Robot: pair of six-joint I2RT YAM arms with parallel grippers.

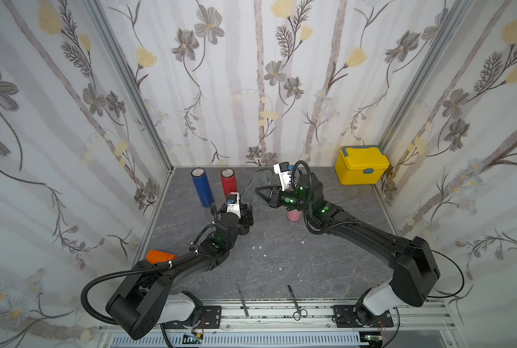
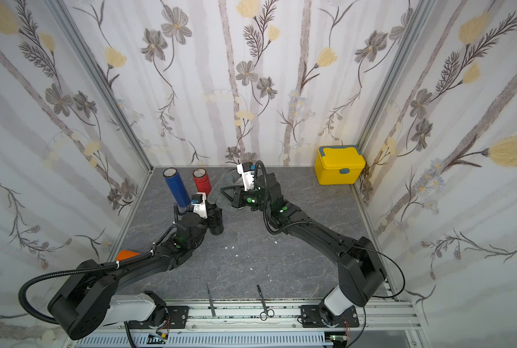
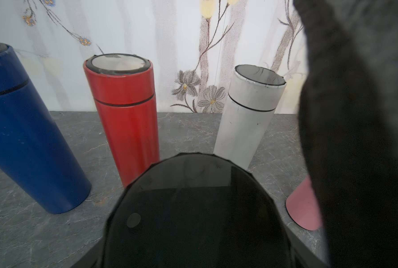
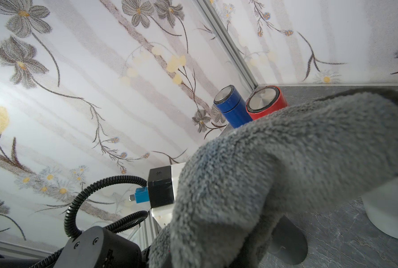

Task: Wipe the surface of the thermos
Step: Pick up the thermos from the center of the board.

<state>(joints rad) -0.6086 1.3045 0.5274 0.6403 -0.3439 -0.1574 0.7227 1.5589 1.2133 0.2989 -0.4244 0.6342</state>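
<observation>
I am looking down at my grey counter [image 1: 281, 256] with flowery walls around it.

My left tool [image 2: 215, 218] is down at the black thermos [image 3: 193, 220], which stands up on the counter near the middle, in front of the red one and the white one. In the left wrist view I see only its big dark shiny lid, very close. The tool's fingers are hidden, so I cannot tell if they are apart or squeezing the thermos.

My right tool [image 2: 222, 190] is pinched tight together on a fuzzy grey cloth [image 4: 286, 174]. The cloth hangs down from it, just beside the black thermos. I cannot tell if the cloth is touching the thermos.

More thermoses stand near the back wall. There is a blue thermos [image 3: 26, 143], then a red thermos [image 3: 126, 120] next to it, then a white thermos [image 3: 244, 120]. A pink thermos [image 3: 302, 206] stands close by, partly hidden behind the cloth. In a top view it sits under my right arm.

A yellow box [image 1: 362, 165] with a blue-grey handle sits in the far corner on the right side. An orange thing [image 1: 160, 256] peeks out behind my left arm by the wall. Little scissors [image 1: 296, 304] and a thin grey stick [image 1: 242, 299] lie at the front edge. A few tiny white bits are on the counter between my two arms.
</observation>
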